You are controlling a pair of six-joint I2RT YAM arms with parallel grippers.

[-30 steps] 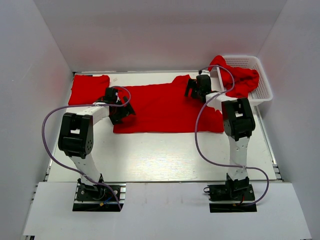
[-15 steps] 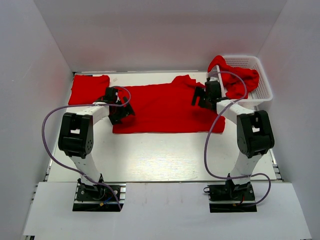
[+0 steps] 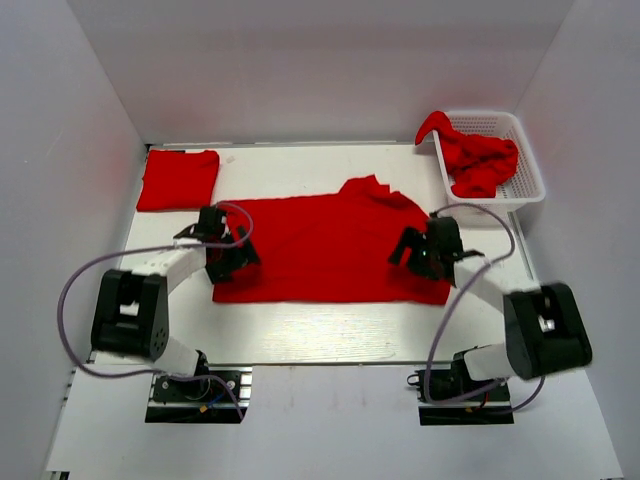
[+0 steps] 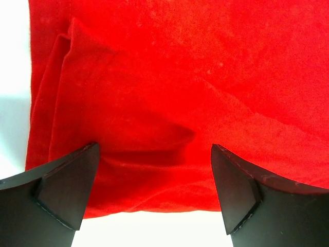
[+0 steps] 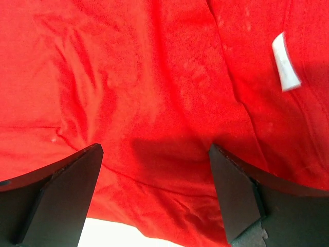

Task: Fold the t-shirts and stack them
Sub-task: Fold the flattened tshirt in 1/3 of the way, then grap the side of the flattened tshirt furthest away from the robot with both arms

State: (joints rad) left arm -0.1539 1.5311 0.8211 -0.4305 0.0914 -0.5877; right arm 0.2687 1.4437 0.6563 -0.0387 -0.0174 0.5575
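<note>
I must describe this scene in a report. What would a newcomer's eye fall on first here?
A large red t-shirt lies spread over the middle of the table, the open left gripper and right gripper at its two ends. A folded red shirt sits far left; a white basket far right holds crumpled red cloth.

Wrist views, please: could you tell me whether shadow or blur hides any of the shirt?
Left wrist: the shirt is sharp, with a soft shadow under the open left hand. Right wrist: a similar shadow lies under the right hand; the white label is crisp.
</note>
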